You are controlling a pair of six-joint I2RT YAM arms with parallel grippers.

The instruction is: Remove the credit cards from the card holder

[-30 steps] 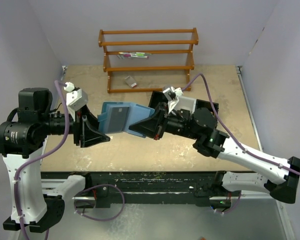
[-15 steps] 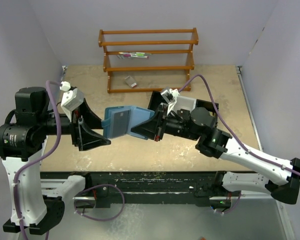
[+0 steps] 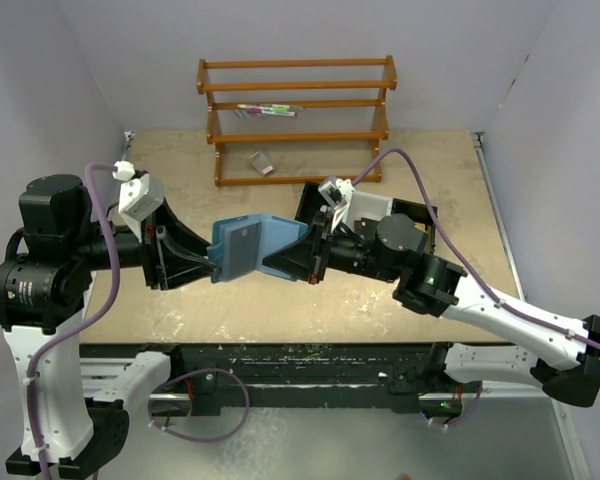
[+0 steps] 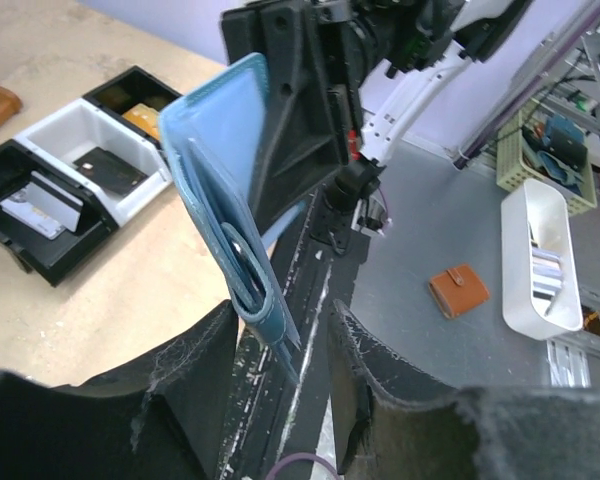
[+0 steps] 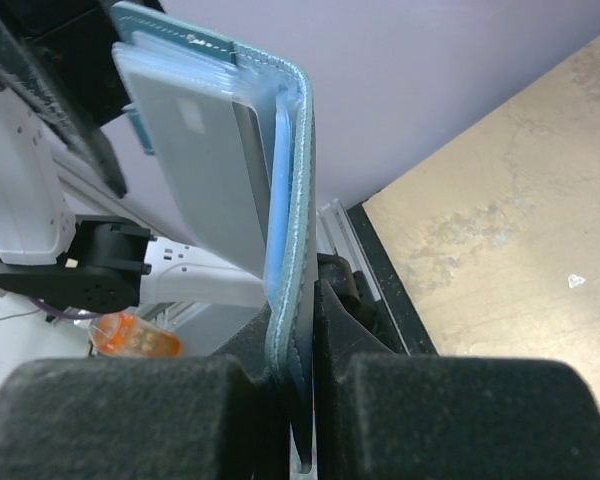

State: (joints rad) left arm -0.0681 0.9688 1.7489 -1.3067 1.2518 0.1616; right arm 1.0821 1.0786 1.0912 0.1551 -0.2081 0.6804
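Your right pincer (image 5: 292,372) is clenched on one edge of the holder (image 3: 276,234). It carries the holder above the counter (image 3: 310,300), mid-frame in the top view, with the pocket side turned toward your other arm. That grip reads as an anchor: it stops the soft leather from folding and gives a pull something to work against. A grey card (image 5: 205,170) shows in the pocket, upper left in the right wrist view, so there is an edge to catch.

Your left pincer (image 4: 280,330) is released. Its fingers (image 4: 195,365) stand on either side of the holder's free corner, bottom centre of the left wrist view, with a gap on each side, and they grip nothing yet. The straddle looks like the set-up for closing on the card. I cannot tell whether the fingers line up on the card alone or on the blue flap as well. If they take the flap too, the pull would likely drag the whole holder against your right grip.

The tray (image 4: 52,128), upper left in the left wrist view, has flat cards (image 4: 110,170) lying in it, so it is probably the drop spot. At least one card is not yet out.
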